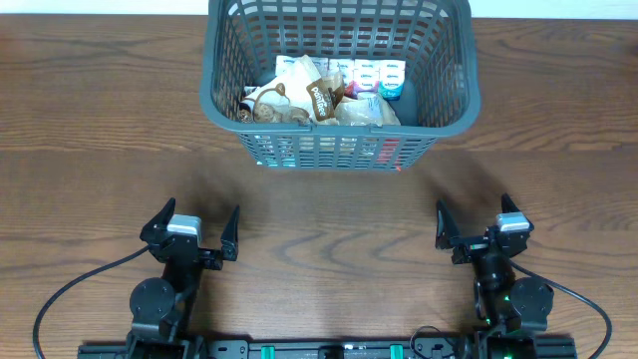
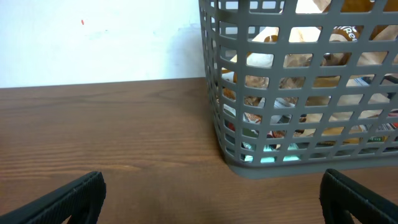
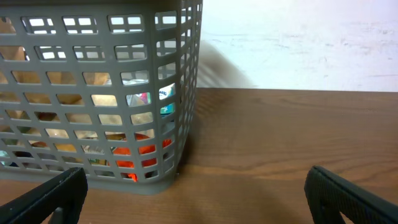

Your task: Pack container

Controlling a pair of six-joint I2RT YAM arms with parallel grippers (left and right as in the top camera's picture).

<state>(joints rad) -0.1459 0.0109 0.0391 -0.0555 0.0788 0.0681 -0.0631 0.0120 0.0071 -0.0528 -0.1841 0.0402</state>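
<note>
The dark grey lattice container (image 1: 224, 100) stands at the far middle of the table. Inside lie several snack packs (image 1: 324, 95), brown, white and pale blue ones. It also shows in the left wrist view (image 2: 217, 124) and in the right wrist view (image 3: 180, 112), with packs visible through the slots. My left gripper (image 1: 197, 231) is open and empty near the front edge, left of the container. My right gripper (image 1: 477, 227) is open and empty near the front edge, to the right. Both are well short of the container.
The brown wooden table (image 1: 90, 150) stretches to both sides of the container. A white wall (image 2: 99, 37) runs behind the table's far edge. Black cables (image 1: 70, 289) trail from the arm bases at the front.
</note>
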